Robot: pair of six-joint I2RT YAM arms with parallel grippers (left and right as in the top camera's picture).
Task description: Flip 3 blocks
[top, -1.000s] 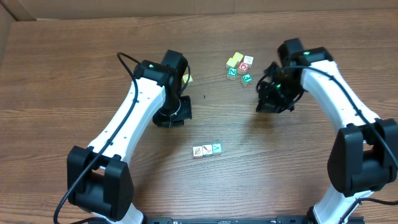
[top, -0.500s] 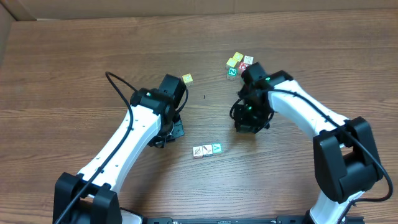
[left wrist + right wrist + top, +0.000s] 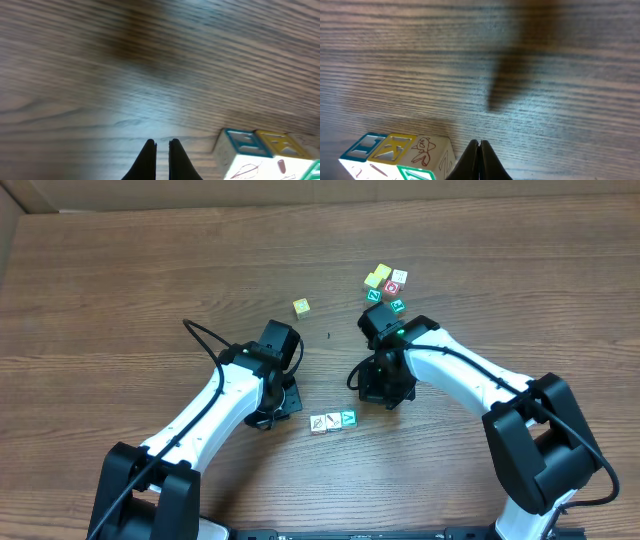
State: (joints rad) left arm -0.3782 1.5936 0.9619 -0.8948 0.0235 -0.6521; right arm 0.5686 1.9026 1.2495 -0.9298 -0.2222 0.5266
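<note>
The left gripper (image 3: 278,408) is seen just left of the row of three blocks (image 3: 333,421), low over the wooden table (image 3: 120,290). Its fingers (image 3: 146,162) are brought together and nothing is held between them. The row is laid near the middle of the table. Two white-faced blocks (image 3: 318,423) with small reddish marks are set at its left end and middle, and a teal block (image 3: 349,418) is set at its right end. All three are placed side by side and touching. The right gripper (image 3: 385,392) is found just up and right of the row, its fingers pressed together too and clamped on nothing. A lone yellow cube (image 3: 301,307) is seen well above the row, and a cluster of coloured cubes (image 3: 385,285) is gathered farther up and to the right of the row.
</note>
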